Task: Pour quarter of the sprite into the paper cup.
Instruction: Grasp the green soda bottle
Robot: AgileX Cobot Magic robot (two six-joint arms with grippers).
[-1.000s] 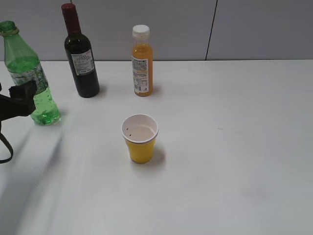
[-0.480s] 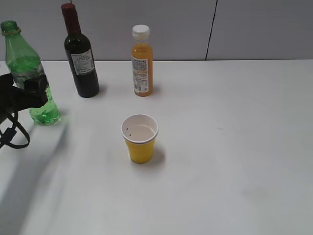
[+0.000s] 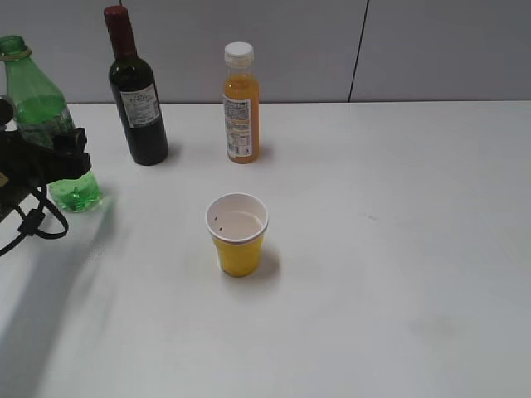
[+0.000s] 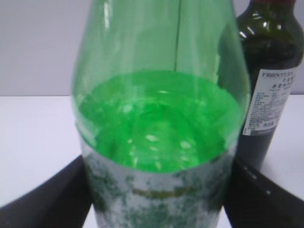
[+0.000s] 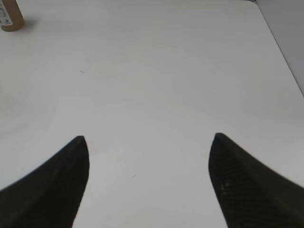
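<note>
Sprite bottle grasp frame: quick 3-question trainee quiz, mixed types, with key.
1. True or false: the sprite has its cap on.
2. What sits nearest the paper cup? A) wine bottle B) juice bottle C) sprite
3. Fill in: the left gripper fingers sit either side of the sprite's ____.

Key: 1 true; 2 B; 3 label.

A tall transparent green plastic bottle fills the left wrist view, its clear liquid standing level just above a white-and-green label — the upper body reads as pale, see-through green. The left gripper's two black fingers flank the label on either side, close against it. Behind and to the right stands a dark glass wine bottle with a white printed label — on a white table.
</note>
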